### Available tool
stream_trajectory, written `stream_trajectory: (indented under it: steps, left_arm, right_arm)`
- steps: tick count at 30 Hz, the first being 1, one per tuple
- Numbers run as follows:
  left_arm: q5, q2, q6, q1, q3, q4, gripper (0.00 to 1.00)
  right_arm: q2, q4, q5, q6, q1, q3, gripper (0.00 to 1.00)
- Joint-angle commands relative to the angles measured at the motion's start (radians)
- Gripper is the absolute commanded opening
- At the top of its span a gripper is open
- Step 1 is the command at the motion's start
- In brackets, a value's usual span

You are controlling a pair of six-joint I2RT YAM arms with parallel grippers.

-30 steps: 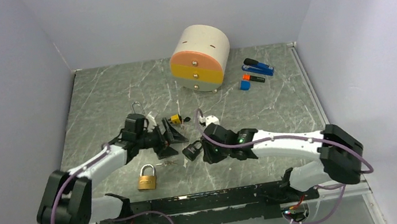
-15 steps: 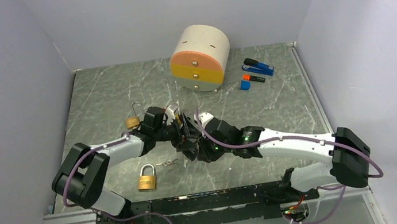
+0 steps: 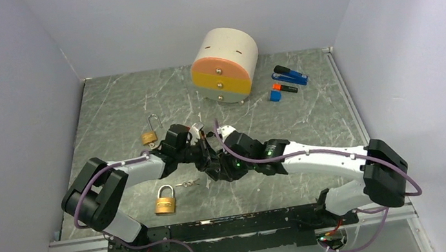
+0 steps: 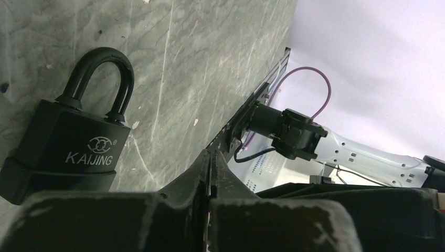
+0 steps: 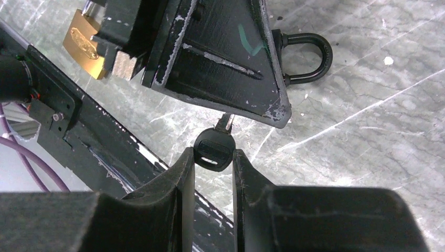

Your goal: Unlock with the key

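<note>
The right gripper (image 5: 212, 154) is pinching the key (image 5: 212, 149) by its round black head, one finger on each side. The key's thin metal part points away and goes in under the tip of the left gripper (image 4: 209, 160). The left gripper's two fingers are pressed together with only a thin line between them. I cannot tell if they bite on the key's metal part or just touch it. The black lock (image 4: 68, 147) lies flat on the grey table (image 3: 114, 108), just beside the left gripper, with its loop shut. The key is apart from the lock. From above, both arms meet in the middle of the table. A big gold lock (image 3: 165, 201) lies near the front, with some small keys (image 3: 187, 184) just beside it. A little gold lock (image 3: 149, 135) with its loop open lies to the left. A round box with drawers (image 3: 225, 64) stands at the back
</note>
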Motion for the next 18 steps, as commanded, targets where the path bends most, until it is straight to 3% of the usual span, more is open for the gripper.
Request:
stream_trajectory:
  steps: [1, 5, 9, 12, 14, 18]
  left_arm:
    - [0.019, -0.019, 0.032, -0.003, 0.014, -0.012, 0.03]
    - [0.010, -0.036, 0.051, -0.003, 0.039, -0.018, 0.03]
    - [-0.008, -0.053, 0.089, -0.001, 0.100, -0.071, 0.02]
    - [0.000, -0.061, 0.097, -0.001, 0.144, -0.049, 0.02]
    - [0.015, -0.058, 0.100, -0.002, 0.174, -0.015, 0.02]
    - [0.039, -0.044, 0.055, -0.001, 0.233, 0.086, 0.03]
  right_arm:
    - [0.022, -0.044, 0.061, 0.045, -0.010, 0.063, 0.11]
    - [0.018, -0.034, 0.055, 0.065, -0.018, 0.055, 0.18]
    - [-0.055, 0.025, 0.021, 0.101, -0.049, 0.004, 0.62]
    - [-0.201, 0.131, -0.010, 0.126, -0.092, -0.071, 0.79]
    - [-0.320, 0.200, -0.076, 0.168, -0.164, -0.126, 0.85]
    - [-0.484, 0.327, -0.253, 0.300, -0.366, -0.215, 0.87]
